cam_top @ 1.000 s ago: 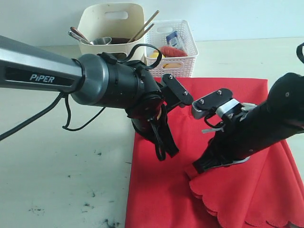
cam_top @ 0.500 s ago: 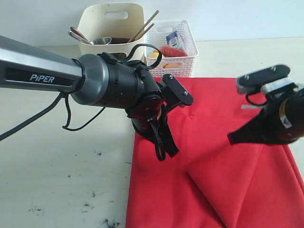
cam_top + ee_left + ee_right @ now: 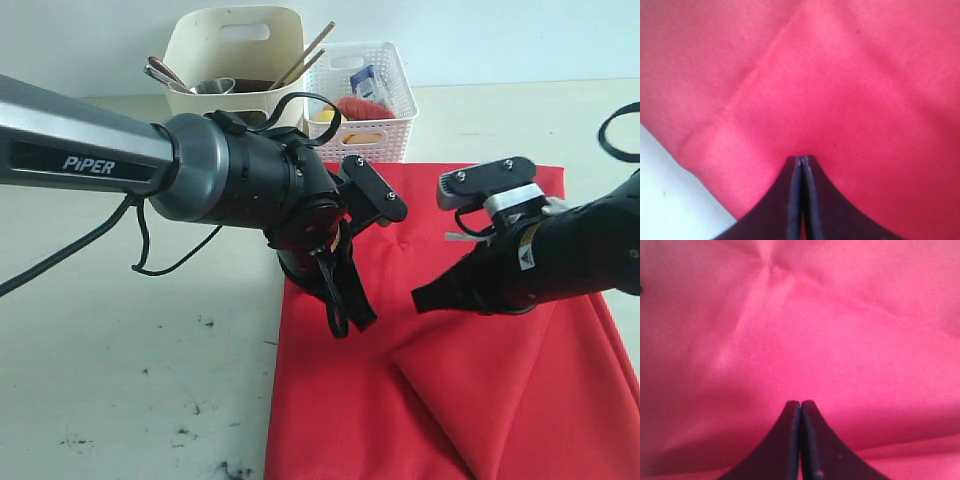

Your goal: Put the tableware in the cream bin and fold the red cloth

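Entry, fold stage.

- Change: over the last second your right gripper (image 3: 420, 298) has lifted off the folded corner, swung out to the right, and is now coming back toward the middle of the red cloth (image 3: 500, 400). Its fingers are pressed together with nothing between them.
- The scalloped hem that showed a second ago is no longer showing. A flap is lying over the lower right part of the cloth, so one fold is probably set and at least one more is pending.
- Your left gripper (image 3: 350, 315) has not moved. It is pointing down at the cloth's left border, fingers together. No fabric is pinched.
- Tableware: the chopsticks (image 3: 305, 55) and the steel cup (image 3: 213, 87) are standing in the cream bin (image 3: 200, 50), beside the white basket (image 3: 390, 70), at the far side.
- Edges and room: the cloth's left border is running down the bare table (image 3: 120, 350), and the table left of it is giving you sweep room. The two grippers are near each other, so that gap is the tight spot.
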Robot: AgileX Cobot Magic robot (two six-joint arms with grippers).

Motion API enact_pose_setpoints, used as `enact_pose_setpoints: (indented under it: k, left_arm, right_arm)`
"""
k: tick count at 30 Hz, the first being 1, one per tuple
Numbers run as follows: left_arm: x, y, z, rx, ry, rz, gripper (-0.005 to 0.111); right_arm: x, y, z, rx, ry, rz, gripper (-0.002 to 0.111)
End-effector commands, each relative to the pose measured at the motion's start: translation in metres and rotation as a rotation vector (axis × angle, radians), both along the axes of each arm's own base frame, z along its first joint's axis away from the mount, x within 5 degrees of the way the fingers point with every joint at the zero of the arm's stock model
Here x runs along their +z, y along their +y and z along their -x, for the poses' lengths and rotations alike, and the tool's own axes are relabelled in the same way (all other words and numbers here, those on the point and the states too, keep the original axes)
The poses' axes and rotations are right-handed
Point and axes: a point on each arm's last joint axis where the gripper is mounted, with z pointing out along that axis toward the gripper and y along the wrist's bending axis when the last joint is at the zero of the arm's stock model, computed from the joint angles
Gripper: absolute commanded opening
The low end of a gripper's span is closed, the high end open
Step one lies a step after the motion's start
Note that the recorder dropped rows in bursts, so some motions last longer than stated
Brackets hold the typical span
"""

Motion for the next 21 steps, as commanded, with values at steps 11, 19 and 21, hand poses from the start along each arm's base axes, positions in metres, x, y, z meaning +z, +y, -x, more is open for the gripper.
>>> enact_pose_setpoints:
  k: [11, 19, 21]
  left_arm:
    - [-0.015, 0.005, 0.001, 0.024, 0.039, -0.029, 0.003]
    - [-0.014, 0.003, 0.0, 0.021, 0.033, -0.017, 0.003]
    - [-0.014, 0.003, 0.0, 0.02, 0.032, -0.014, 0.003]
  right_arm:
    - [0.029, -0.041, 0.037, -0.113, 0.049, 0.251, 0.0]
    - [0.112, -0.059, 0.071, -0.227, -0.437, -0.102, 0.0]
    - [0.123, -0.054, 0.076, -0.17, -0.501, -0.188, 0.0]
